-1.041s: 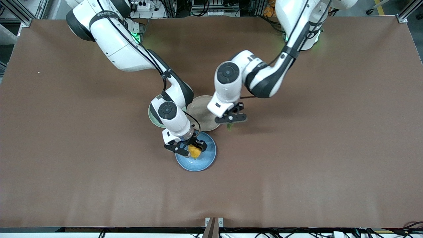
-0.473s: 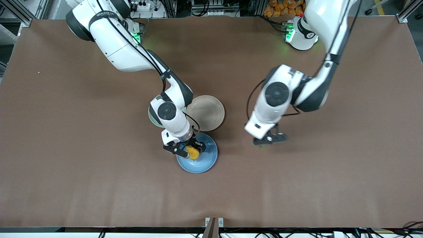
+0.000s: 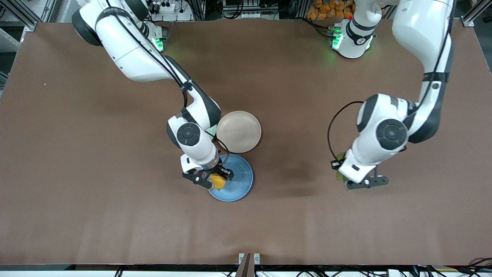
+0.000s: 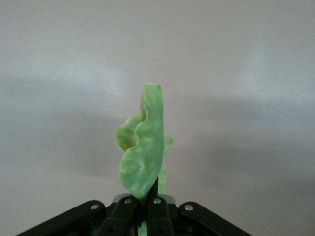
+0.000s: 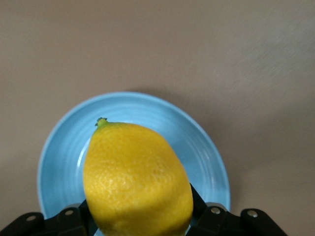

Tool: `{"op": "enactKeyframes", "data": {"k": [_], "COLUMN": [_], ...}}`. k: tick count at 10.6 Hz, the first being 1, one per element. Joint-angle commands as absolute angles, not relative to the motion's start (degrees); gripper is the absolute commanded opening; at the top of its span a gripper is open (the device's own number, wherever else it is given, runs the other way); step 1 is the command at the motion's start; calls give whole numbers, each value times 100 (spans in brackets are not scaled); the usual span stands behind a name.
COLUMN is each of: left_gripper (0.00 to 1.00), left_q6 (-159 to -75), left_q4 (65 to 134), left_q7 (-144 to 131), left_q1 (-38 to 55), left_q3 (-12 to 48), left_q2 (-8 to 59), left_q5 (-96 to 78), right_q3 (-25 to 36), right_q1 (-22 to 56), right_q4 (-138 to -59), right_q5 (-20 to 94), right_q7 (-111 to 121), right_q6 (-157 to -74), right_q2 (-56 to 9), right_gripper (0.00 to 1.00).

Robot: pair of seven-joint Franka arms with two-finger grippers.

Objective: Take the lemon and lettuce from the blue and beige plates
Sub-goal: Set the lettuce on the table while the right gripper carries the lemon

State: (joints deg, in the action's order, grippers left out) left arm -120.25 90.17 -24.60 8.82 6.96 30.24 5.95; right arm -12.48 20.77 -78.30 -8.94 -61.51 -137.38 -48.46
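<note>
My right gripper (image 3: 214,180) is shut on the yellow lemon (image 3: 217,181) and holds it just above the blue plate (image 3: 238,182); the right wrist view shows the lemon (image 5: 138,179) between the jaws over the blue plate (image 5: 59,162). My left gripper (image 3: 351,180) is shut on the green lettuce leaf (image 3: 339,172) and holds it over bare table toward the left arm's end; the left wrist view shows the leaf (image 4: 142,147) pinched by its stem. The beige plate (image 3: 238,131) lies bare, farther from the front camera than the blue plate.
The mint-green plate is almost wholly hidden under my right arm's wrist, beside the beige plate. The brown table (image 3: 96,211) stretches wide around the plates.
My left gripper carried the lettuce off the beige plate toward the left arm's end of the table. My right gripper lifted the lemon slightly toward the right arm's end.
</note>
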Motion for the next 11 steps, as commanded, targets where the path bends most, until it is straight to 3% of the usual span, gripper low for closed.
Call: {"op": "enactKeyframes", "data": {"k": [1,4,5,6,9,11], "left_gripper": [0,0,30,99,100,100], "left_q6": [-12138,-12120,-12103,-12094,-11735,-11593], "left_q4": [9070,9097,9114,9149,9158,9586], "left_q7": [-2154,-2145,-2153,-2110,-2127,-2320], "left_q1": [643,642,642,650,571,545], "left_q3": [765,765,765,765,773,765], "left_q2": [3024,3023,3023,3032,2892,2499], "left_q5": [458,369,360,369,360,360], "right_q3": [-1729,-1863,-1837,-1828,-1610,-1363], "right_q1": [1444,828,670,485,124,132], "right_q4": [-7937,-7989,-8068,-8190,-8437,-8464], "right_q5": [-940,-662,-433,-387,-387,-387], "right_q7": [-5961,-4988,-4470,-4039,-2939,-2454], "right_q6": [-13247,-12430,-12175,-11825,-10830,-10373], "right_q2": [-4387,-3852,-3623,-3412,-2893,-2612], "right_gripper": [30,30,30,30,30,30]}}
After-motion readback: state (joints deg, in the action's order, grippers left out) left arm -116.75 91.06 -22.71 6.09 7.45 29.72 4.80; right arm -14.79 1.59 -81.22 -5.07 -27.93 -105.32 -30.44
